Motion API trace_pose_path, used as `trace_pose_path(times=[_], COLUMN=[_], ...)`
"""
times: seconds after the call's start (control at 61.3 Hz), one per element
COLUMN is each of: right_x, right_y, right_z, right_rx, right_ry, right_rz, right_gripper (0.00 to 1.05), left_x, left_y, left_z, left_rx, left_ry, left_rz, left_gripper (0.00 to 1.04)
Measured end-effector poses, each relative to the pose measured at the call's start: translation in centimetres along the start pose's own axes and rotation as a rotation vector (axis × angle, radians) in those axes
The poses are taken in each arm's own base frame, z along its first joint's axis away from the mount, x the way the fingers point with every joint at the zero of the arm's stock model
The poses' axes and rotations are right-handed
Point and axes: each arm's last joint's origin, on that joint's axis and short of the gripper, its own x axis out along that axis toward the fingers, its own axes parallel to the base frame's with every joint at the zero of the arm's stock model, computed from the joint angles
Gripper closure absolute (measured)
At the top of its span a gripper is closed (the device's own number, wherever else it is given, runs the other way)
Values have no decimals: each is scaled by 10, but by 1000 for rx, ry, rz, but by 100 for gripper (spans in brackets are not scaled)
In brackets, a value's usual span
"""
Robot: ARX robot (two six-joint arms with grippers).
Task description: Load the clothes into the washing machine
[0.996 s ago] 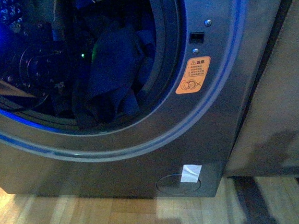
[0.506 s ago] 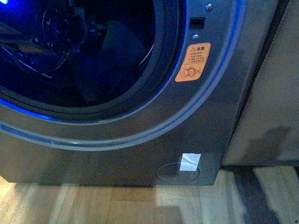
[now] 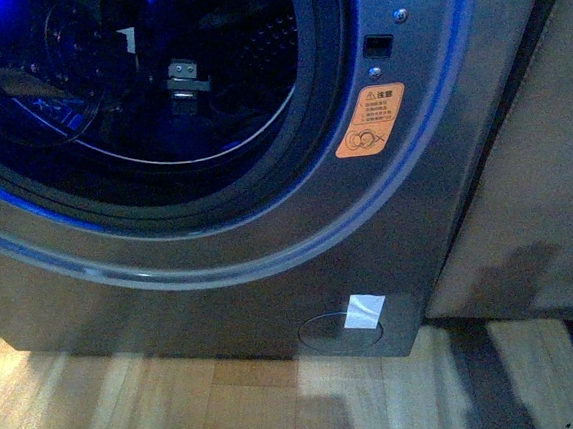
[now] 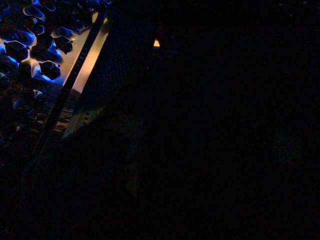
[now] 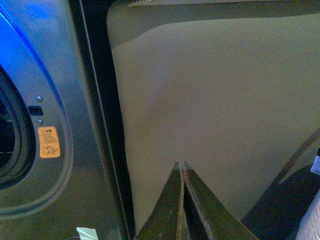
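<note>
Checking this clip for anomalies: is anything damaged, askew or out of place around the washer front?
One oddity: a strip of white tape sits crooked across the round cover low on the washing machine. No damage or spill shows otherwise.

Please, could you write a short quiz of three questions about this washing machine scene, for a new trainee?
1. True or false: the right hand is shut and holds nothing.
2. Which colour is the warning sticker on the washing machine? A green, B orange, C white.
3. Missing word: in the front view, the white tape is ___ the sticker.

Key: 1 true; 2 B; 3 below.
</note>
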Motion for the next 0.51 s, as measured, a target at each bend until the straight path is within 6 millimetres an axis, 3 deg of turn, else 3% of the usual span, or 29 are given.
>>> trace_pose_path(times=[0.131,0.31,0.408,0.506], right_x=[0,0,0,0], right_y=[0,0,0,0], right_z=[0,0,0,0], right_rx=[0,0,0,0], right_ry=[0,0,0,0], right_rz=[0,0,0,0], right_gripper=[102,102,102,102], left_x=[-28,-77,-116,-148], left_y=[11,26,33,36], left_z=[0,-12,-40,-54], left_rx=[1,-2,-6,-19], left_ry=[-54,-101,-83,-95], left_rz=[-80,-195,-306,-368], left_gripper=[5,7,7,7])
